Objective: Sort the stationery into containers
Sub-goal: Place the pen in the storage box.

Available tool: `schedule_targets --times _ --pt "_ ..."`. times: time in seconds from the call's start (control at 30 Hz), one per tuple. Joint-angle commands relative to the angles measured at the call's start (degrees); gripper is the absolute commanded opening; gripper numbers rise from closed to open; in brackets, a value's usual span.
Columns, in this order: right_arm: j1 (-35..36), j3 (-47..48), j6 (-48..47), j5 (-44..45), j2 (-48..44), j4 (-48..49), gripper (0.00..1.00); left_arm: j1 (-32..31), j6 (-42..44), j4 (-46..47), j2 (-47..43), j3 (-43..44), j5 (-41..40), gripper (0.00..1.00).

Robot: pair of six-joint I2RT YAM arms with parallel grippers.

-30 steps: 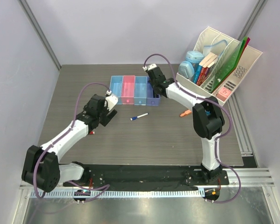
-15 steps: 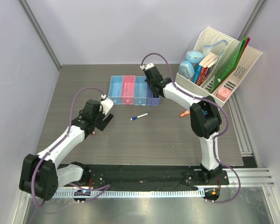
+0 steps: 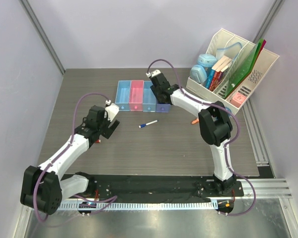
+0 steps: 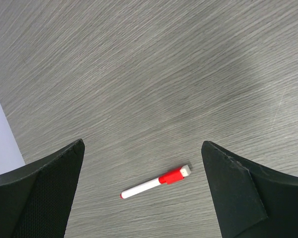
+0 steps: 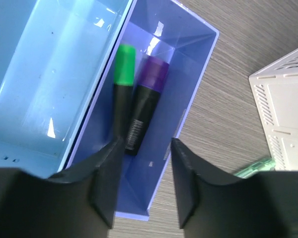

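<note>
The four joined trays (image 3: 129, 104) stand at mid-table: light blue, pink, light blue, purple. My right gripper (image 3: 159, 92) hangs open and empty over the purple tray (image 5: 198, 64), which holds a green highlighter (image 5: 123, 84) and a purple highlighter (image 5: 148, 99) side by side; in the right wrist view the gripper (image 5: 141, 151) is just above their near ends. My left gripper (image 3: 111, 117) is open and empty above a red-capped white marker (image 4: 156, 182) lying flat on the table, between the jaws in the left wrist view (image 4: 143, 148). A blue-capped marker (image 3: 148, 123) and an orange highlighter (image 3: 196, 120) lie loose.
A large white slanted file rack (image 3: 248, 74) with books and folders stands at the back right; its corner (image 5: 283, 119) shows near the purple tray. A pale green item (image 5: 251, 167) lies by the rack's foot. Side walls enclose the table.
My right gripper has shifted a little to the left over the purple tray. My left arm has drawn back to the left, with its gripper still open.
</note>
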Motion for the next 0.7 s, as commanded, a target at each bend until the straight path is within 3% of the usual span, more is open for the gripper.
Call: schedule_targets --times 0.0,0.13,0.27,0.4,0.57,0.67 --pt "0.80 2.18 -0.15 -0.15 -0.77 0.90 0.53 0.84 -0.56 0.71 -1.84 0.35 1.28 1.00" --pt "0.89 1.91 -0.85 -0.67 -3.32 -0.50 0.59 1.54 -0.47 0.27 -2.37 0.35 1.37 1.00" --pt "0.89 -0.19 -7.33 -1.99 -10.07 -2.61 0.61 2.42 -0.12 -0.34 -3.33 0.17 1.54 1.00" --pt "-0.24 -7.98 -26.89 -6.72 -18.25 -9.71 0.63 3.47 0.67 -0.43 -4.83 -0.71 1.81 1.00" --pt "-8.48 -14.69 -40.47 -18.32 -28.00 -19.56 0.64 4.00 0.50 -0.70 -5.45 -0.88 2.60 1.00" --pt "-12.36 -18.55 -49.44 -20.89 -30.73 -24.49 0.64 4.00 -0.29 -1.05 -5.71 -1.06 3.13 1.00"
